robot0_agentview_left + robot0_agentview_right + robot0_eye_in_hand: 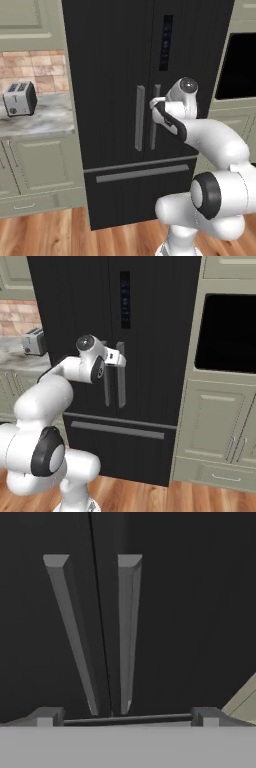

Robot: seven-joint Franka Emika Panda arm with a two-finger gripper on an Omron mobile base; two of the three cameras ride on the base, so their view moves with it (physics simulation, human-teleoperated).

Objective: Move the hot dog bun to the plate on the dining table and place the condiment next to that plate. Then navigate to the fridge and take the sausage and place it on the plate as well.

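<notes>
A white robot arm reaches toward a tall black fridge (130, 100) whose two doors are shut. The gripper (127, 717) is raised to about the height of the upper part of the door handles and tilts downward toward the doors. Its jaws stand spread wide, with nothing between them; the two grey fingertips (47, 716) sit far apart at the bottom of the hand view.

Directly ahead of the gripper are two long grey handles, side by side and upright, one on each door. The left handle (72, 632) and the right handle (128, 632) flank the thin dark seam where the doors meet. Both fall between the spread fingertips. In the left base view the gripper's end is very close to the right handle (154, 117); whether it touches cannot be told.

On the right-hand door, above the gripper, is a narrow dark control panel (166, 42). Below the gripper, under the two doors, runs a wide freezer drawer with a long horizontal grey bar (142, 173).

To the left of the gripper, beyond the fridge, a marble counter (45, 122) carries a silver toaster (20, 98) in front of a reddish tile wall. Pale green cabinets (37, 170) sit under that counter. To the right of the gripper, past the fridge, a black wall oven (227, 333) is set into more pale green cabinets. The floor (150, 498) is warm brown wood.
</notes>
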